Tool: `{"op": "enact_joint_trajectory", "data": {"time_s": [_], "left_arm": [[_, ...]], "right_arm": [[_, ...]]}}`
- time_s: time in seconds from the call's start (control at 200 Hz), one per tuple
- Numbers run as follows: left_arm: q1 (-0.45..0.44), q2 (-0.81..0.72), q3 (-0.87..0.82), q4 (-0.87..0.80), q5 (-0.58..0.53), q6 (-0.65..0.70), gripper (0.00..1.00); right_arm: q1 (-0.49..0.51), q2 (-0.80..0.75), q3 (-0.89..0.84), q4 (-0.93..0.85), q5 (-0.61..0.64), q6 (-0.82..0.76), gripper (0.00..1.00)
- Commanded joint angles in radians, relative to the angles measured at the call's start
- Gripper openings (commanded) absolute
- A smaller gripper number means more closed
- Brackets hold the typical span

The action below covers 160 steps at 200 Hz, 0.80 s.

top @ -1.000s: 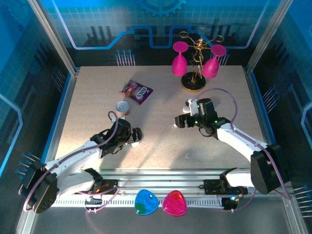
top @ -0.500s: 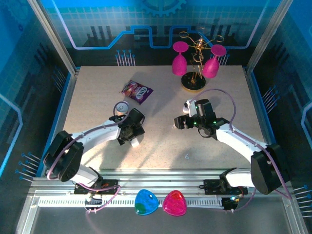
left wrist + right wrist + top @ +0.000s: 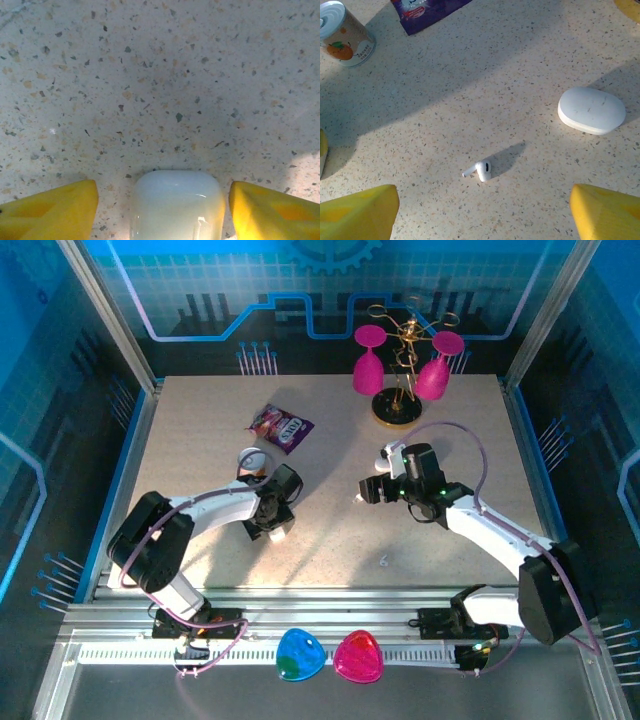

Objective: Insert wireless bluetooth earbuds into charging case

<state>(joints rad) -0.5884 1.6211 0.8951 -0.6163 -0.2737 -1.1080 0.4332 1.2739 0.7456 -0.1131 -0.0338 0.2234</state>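
Looking down from the top external camera, the speckled beige tabletop (image 3: 190, 450) has open room along its left side and near edge. A purple foil snack packet (image 3: 281, 427), a small printed tin can (image 3: 250, 460) and a gold wire rack of pink glasses (image 3: 400, 380) sit toward the far edge. The left hand (image 3: 276, 528) hangs low near the middle, well clear of the side rails. The right hand (image 3: 366, 490) is to its right, apart from it.

From the left wrist, the left hand (image 3: 163, 202) has its yellow fingers (image 3: 50, 210) apart. A pale rounded pebble-shaped charging case (image 3: 176, 195) stands between them with a gap on each side, and bare tabletop lies ahead.

From the right wrist, the right hand (image 3: 484, 200) is spread wide and holds nothing. A tiny white plastic earbud with a short stem (image 3: 481, 170) lies on the tabletop just ahead of it. A white pebble-shaped plastic case (image 3: 591, 110) rests further right, apart from the earbud.
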Motion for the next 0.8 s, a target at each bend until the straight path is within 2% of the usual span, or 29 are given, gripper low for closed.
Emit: {"op": "enact_joint_trajectory", "data": {"time_s": [0.0,0.145,0.205,0.275,0.545,0.7,0.795], "left_arm": [[-0.005,0.027,0.021,-0.023,-0.012,-0.01,0.64],[-0.004,0.035,0.018,-0.016,-0.004,-0.015,0.57],[-0.006,0.031,0.016,-0.016,-0.005,-0.019,0.46],[-0.004,0.025,0.017,-0.016,-0.007,-0.021,0.41],[-0.005,-0.051,0.046,-0.031,0.002,-0.017,0.4],[-0.005,-0.123,0.067,0.018,0.031,0.023,0.41],[-0.005,-0.17,0.066,0.091,0.047,0.044,0.41]], "right_arm": [[0.012,-0.023,-0.014,-0.011,0.012,0.002,0.89],[0.012,-0.035,-0.014,-0.018,0.008,0.007,0.89],[0.012,-0.047,-0.013,-0.019,0.001,0.01,0.89],[0.011,-0.065,-0.012,-0.026,-0.005,0.011,0.89],[0.018,-0.149,-0.027,-0.026,-0.087,-0.003,0.89],[0.062,-0.198,-0.093,0.075,-0.17,-0.011,0.88],[0.102,-0.208,-0.131,0.149,-0.178,0.029,0.88]]}}
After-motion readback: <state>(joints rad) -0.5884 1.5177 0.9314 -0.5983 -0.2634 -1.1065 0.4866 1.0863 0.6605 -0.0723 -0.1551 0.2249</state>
